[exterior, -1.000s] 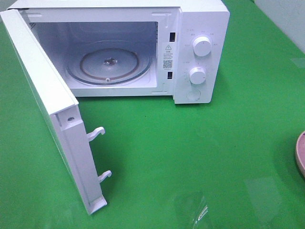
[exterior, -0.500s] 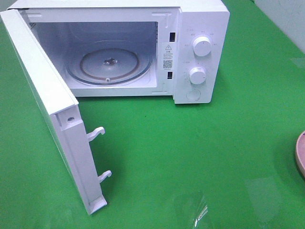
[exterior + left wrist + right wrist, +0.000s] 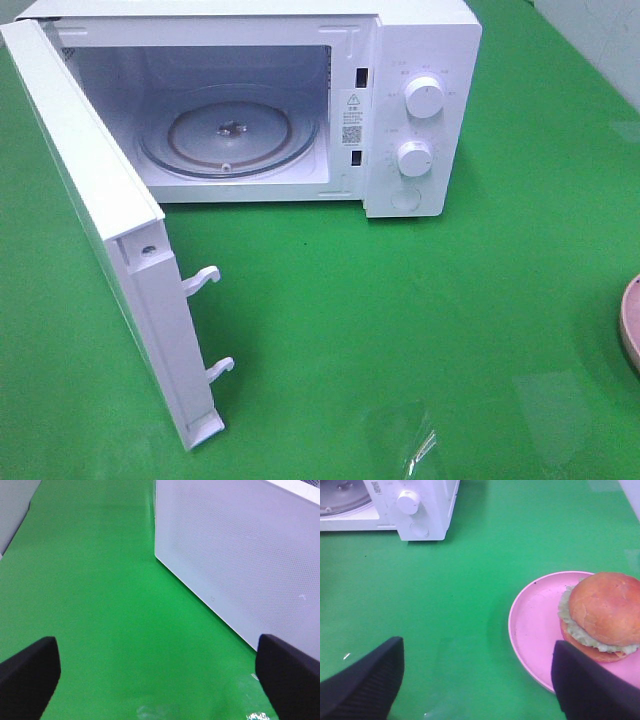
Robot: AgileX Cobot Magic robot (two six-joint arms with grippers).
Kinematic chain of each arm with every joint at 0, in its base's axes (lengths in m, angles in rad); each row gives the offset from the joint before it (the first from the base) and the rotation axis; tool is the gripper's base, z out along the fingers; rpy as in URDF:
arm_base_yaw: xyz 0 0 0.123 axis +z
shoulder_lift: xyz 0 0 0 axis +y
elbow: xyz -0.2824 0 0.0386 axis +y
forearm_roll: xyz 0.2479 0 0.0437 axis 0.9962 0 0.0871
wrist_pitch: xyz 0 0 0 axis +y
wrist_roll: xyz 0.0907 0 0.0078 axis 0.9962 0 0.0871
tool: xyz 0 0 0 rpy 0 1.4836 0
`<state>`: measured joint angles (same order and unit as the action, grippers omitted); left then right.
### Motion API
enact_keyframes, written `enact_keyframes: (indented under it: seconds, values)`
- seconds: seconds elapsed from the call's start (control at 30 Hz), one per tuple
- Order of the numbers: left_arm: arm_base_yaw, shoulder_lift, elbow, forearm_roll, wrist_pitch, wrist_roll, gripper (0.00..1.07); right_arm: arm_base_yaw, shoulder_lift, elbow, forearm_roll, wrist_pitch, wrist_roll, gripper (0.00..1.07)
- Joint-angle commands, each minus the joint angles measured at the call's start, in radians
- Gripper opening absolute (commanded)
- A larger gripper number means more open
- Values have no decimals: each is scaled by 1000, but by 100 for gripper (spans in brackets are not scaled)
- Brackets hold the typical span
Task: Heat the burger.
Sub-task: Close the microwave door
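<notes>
- Off to the control-panel side of the microwave (image 3: pixel 250 100), well apart from it, the burger (image 3: pixel 602 615) sits on a pink plate (image 3: pixel 535 625); only the plate's rim enters the high view, at its right edge.
- Microwave: white, box-shaped, smooth casing. Its door (image 3: pixel 110 240) stands swung wide open, two hooked latches projecting from its free edge. A round clear glass turntable (image 3: pixel 228 135) lies inside with nothing on it. Two round white knobs are set one above the other on the panel.
- Burger: domed brown-orange bun with a matte, slightly mottled crust, a pale green ruffled layer beneath, and a reddish lower edge. It rests toward the plate's side away from the microwave.
- Plate: round, flat, smooth with a low raised rim.
- Right gripper (image 3: pixel 477 680): dark ribbed fingers spread wide, holding nothing, positioned just short of the plate.
- Left gripper (image 3: pixel 160 672): dark fingers fully apart, empty, beside the door's perforated outer face.
- Step assessed: oven opened, loading not yet done. The pickup of the burger is in hand.
- Next move calls for the right gripper to straddle the bun and close gently, since the filling looks soft, then carry it to the turntable.
- Surface: uniform green mat.
</notes>
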<state>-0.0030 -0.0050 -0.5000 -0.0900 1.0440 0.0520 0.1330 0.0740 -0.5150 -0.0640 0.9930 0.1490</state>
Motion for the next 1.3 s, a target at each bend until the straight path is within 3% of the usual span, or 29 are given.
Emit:
enact_keyframes:
  seconds: [0.03, 0.2, 1.3]
  values:
    - [5, -15, 3, -1, -8, 1, 98, -37, -42, 9, 3, 6, -23, 76]
    - [5, -15, 3, -1, -8, 1, 98, -50, -106, 15, 3, 11, -22, 76]
    - [5, -15, 3, -1, -8, 1, 98, -50, -105, 15, 3, 11, -22, 76]
